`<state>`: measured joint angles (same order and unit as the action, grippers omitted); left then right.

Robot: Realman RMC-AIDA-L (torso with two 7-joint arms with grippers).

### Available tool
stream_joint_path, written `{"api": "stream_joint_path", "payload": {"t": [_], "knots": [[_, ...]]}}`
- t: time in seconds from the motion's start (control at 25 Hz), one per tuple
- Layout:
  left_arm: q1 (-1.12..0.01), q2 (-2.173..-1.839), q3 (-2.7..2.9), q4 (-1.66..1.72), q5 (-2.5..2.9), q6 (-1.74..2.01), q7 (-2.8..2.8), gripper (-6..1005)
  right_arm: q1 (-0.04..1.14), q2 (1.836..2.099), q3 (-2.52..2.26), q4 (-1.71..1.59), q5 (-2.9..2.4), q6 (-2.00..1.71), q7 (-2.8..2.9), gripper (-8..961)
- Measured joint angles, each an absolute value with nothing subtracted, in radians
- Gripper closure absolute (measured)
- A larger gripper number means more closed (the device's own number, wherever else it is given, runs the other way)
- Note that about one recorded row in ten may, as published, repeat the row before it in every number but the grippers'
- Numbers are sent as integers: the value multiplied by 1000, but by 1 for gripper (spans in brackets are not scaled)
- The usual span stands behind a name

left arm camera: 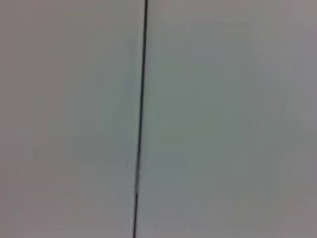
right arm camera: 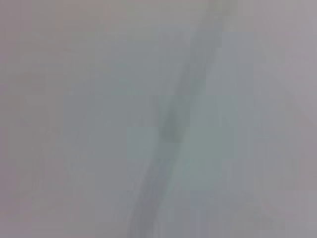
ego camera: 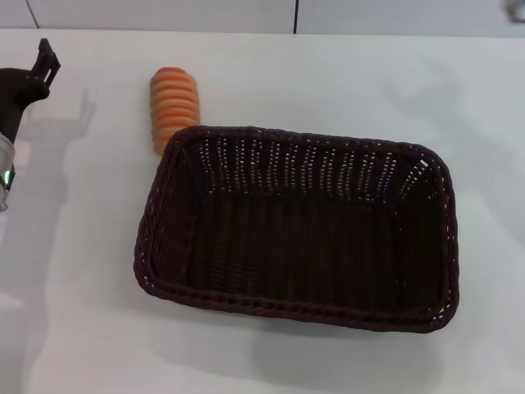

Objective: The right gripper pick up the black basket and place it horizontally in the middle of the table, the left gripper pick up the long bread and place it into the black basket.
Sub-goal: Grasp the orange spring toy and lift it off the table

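The black basket (ego camera: 297, 310) lies lengthwise across the middle of the white table (ego camera: 74, 312), and it is empty. The long bread (ego camera: 172, 105) lies on the table just behind the basket's far left corner, orange ridged side up, with its near end hidden by the rim. My left gripper (ego camera: 41, 67) is at the far left edge of the head view, well to the left of the bread and apart from it, holding nothing. My right gripper is out of view. Neither the basket nor the bread shows in the wrist views.
A pale wall with dark seams (ego camera: 295, 16) runs behind the table's back edge. The left wrist view shows only a pale surface with a thin dark line (left arm camera: 141, 119). The right wrist view shows a blurred pale surface with a grey streak (right arm camera: 173, 124).
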<state>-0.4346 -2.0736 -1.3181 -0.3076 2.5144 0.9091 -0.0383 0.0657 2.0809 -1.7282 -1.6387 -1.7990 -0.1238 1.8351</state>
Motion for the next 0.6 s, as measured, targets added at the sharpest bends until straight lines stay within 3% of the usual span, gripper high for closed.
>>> {"api": "stream_joint_path", "payload": {"t": [0.12, 0.36, 0.6], "knots": [[-435, -2072, -1302, -331, 2517, 912, -36, 152, -38, 2076, -1805, -1594, -1834, 139, 1984, 119], [-455, -2071, -1299, -336, 2517, 913, -28, 152, -96, 2075, -1842, -1450, -2150, 326, 2420, 107], [-458, -2071, -1287, -337, 2518, 912, -34, 153, -152, 2074, -1941, -1093, -2490, 854, 2825, 108]]}}
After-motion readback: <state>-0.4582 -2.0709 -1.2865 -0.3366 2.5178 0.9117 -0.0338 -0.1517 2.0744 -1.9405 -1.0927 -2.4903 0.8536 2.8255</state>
